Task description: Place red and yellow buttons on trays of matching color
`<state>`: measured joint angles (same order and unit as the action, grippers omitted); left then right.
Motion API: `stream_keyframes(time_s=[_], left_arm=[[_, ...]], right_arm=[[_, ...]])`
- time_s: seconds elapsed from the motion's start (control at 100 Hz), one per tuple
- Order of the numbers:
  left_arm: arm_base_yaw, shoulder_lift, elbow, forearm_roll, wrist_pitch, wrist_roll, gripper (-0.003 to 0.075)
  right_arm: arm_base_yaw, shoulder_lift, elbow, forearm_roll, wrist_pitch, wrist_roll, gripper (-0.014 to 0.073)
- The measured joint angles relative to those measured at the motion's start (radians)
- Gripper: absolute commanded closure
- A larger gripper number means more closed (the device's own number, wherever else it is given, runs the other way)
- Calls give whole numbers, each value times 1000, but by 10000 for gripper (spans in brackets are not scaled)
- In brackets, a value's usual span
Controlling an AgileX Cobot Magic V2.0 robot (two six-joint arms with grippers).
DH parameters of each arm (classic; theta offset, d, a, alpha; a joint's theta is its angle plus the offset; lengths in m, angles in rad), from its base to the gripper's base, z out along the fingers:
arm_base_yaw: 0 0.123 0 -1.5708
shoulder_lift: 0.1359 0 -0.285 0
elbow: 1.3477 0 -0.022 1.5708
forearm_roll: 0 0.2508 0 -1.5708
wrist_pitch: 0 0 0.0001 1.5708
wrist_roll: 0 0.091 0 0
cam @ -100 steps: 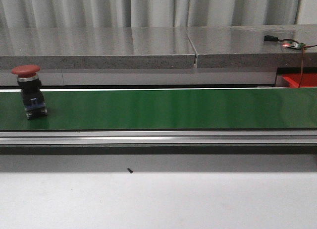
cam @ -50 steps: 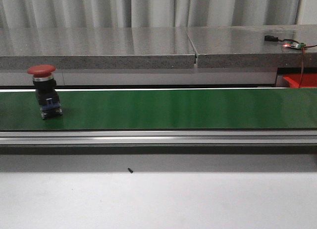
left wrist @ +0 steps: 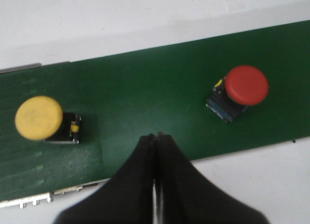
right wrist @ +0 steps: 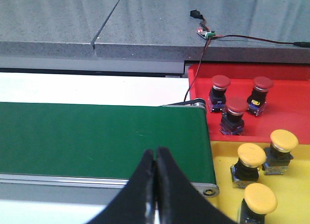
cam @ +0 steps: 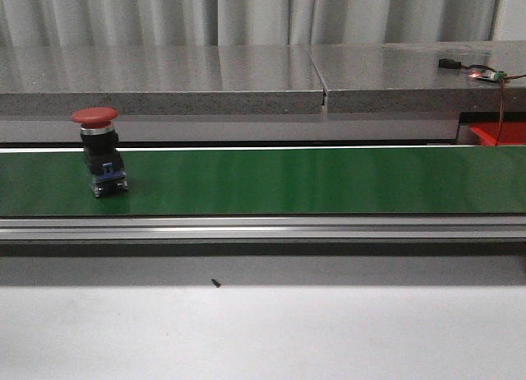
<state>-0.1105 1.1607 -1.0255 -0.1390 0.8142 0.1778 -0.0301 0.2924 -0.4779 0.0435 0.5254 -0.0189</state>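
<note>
Grey stone counters [cam: 246,80] are running across the upper half of the front view, with pale curtains [cam: 246,14] hanging behind them. Below, a green belt [cam: 288,181] is stretching the full width of the frame, edged by a metal rail [cam: 263,228], and a white table [cam: 263,331] is filling the bottom. One red button [cam: 98,150] is standing upright on the belt at the left of the frame. A small circuit board [cam: 485,74] with a lit red lamp is lying on the counter at upper right.

From the left wrist view, the left gripper [left wrist: 155,136] is hanging over the belt's near edge with its fingers pressed together, holding nothing. A yellow button [left wrist: 42,120] is sitting at the left of that frame and the red one at the right, both well apart from the fingers.

From the right wrist view, the right gripper [right wrist: 155,158] is likewise closed on nothing, at bottom centre over the belt's end. At the right of that frame, a red tray [right wrist: 290,122] is holding three red buttons [right wrist: 236,115], and a yellow tray [right wrist: 220,209] just below it is holding three yellow buttons [right wrist: 252,161]
</note>
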Motion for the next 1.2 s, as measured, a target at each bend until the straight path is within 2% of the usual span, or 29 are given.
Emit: stream_keyframes(time_s=[0.43,0.67,0.93,1.2], left_arm=[[-2,-466,259,-14,-20,-7,739],[-2,-597,343,-14,-18,-31,739],[-2,-610,345,-14,-14,-33,739],[-2,-610,345,-14,-14,-33,739]], right_arm=[[0,0,0,0,4,0,661],[14,0,0,0,27,0,661],[113,80,-32,0,46,-7,661],[294,329,-233,0,117,-8,661]])
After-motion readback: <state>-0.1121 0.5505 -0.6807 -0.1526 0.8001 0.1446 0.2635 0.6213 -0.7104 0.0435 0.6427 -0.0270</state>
